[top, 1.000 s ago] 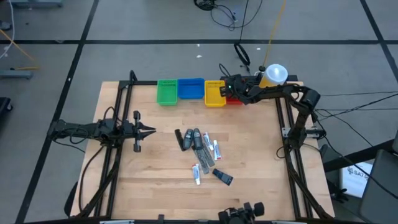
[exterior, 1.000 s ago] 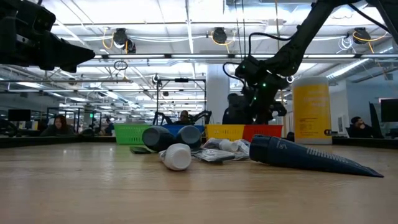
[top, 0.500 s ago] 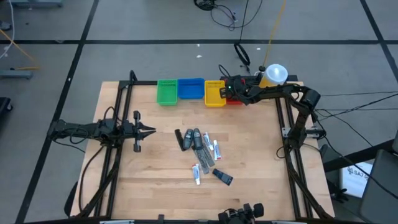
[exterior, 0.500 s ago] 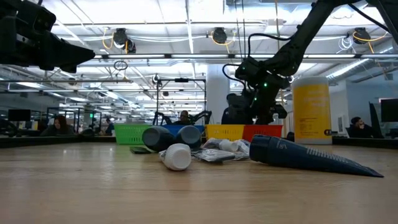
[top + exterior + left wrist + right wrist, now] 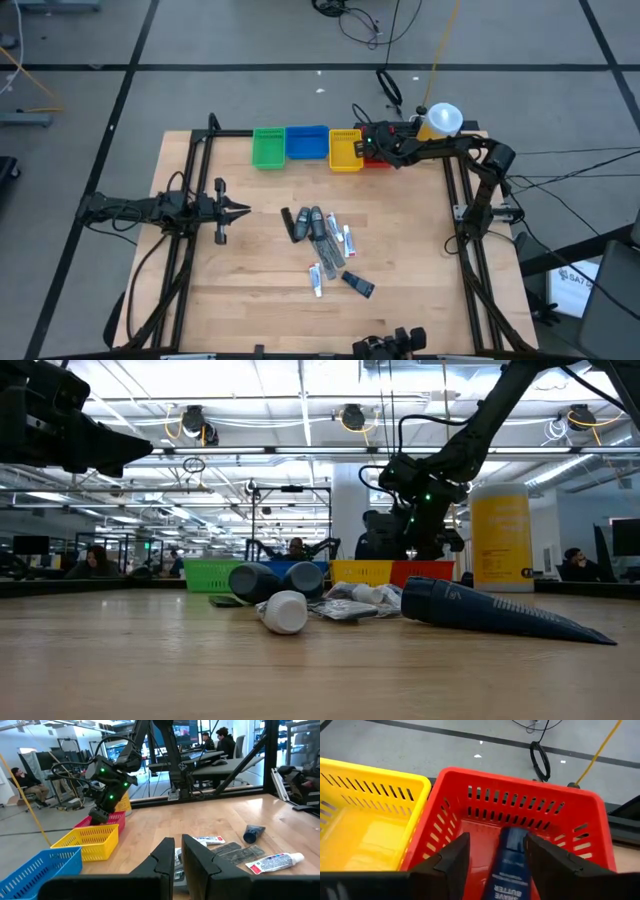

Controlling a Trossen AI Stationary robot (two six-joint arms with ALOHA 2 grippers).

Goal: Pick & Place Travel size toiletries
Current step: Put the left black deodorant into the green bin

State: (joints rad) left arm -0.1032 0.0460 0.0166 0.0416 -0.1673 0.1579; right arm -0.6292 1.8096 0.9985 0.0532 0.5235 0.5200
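The travel size toiletries lie in a loose heap at the table's middle: dark bottles and tubes, plus white tubes with red and blue marks. One dark blue tube lies on the floor of the red bin. My right gripper hangs open over that bin at the far edge, a finger on either side of the tube. My left gripper waits shut at the table's left, pointing toward the heap.
Green, blue and yellow bins stand in a row along the far edge, left of the red bin. A big yellow bottle with a white cap stands at the far right corner. Bare wood lies around the heap.
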